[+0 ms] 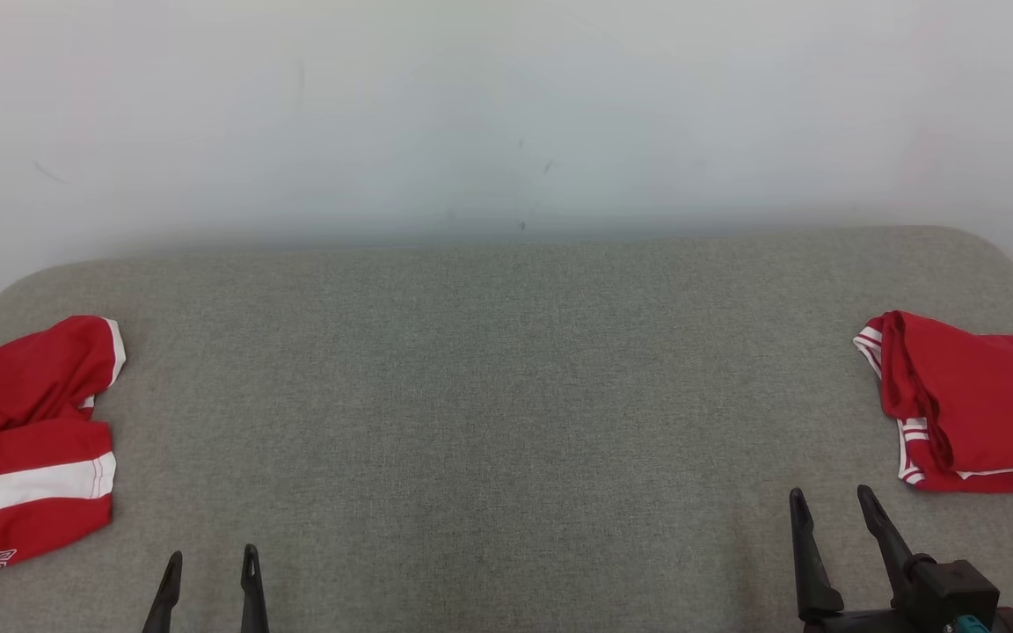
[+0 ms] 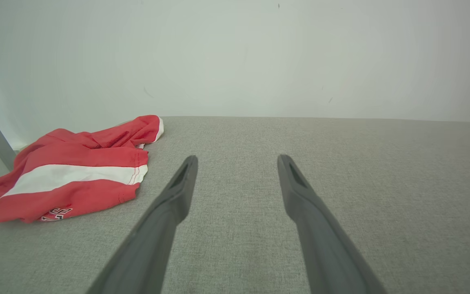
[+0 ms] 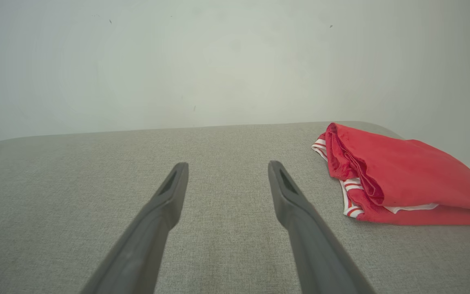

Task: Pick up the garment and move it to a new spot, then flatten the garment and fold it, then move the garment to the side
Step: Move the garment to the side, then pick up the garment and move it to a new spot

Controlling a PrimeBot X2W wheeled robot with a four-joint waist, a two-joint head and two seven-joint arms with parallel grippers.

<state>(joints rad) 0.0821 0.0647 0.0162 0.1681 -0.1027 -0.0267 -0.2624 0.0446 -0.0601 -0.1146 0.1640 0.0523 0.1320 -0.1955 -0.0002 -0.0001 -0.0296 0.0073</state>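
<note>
On the grey upholstered surface (image 1: 489,396), a crumpled red garment (image 1: 23,440) lies at the far left edge, a broad white stripe running across it and some lettering showing at its lower corner. At the far right edge sits a folded red garment (image 1: 972,396), with white-striped trim visible along its left side. The wide middle of the fabric between them is bare, and a pale wall (image 1: 506,105) rises behind.

The left gripper (image 1: 212,554) rests low at the near edge, its two dark fingers spread wide with nothing between them, well apart from the crumpled garment. The right gripper (image 1: 829,492) stands just beside the folded garment's near corner without touching it, its fingers likewise spread wide and holding nothing.
</note>
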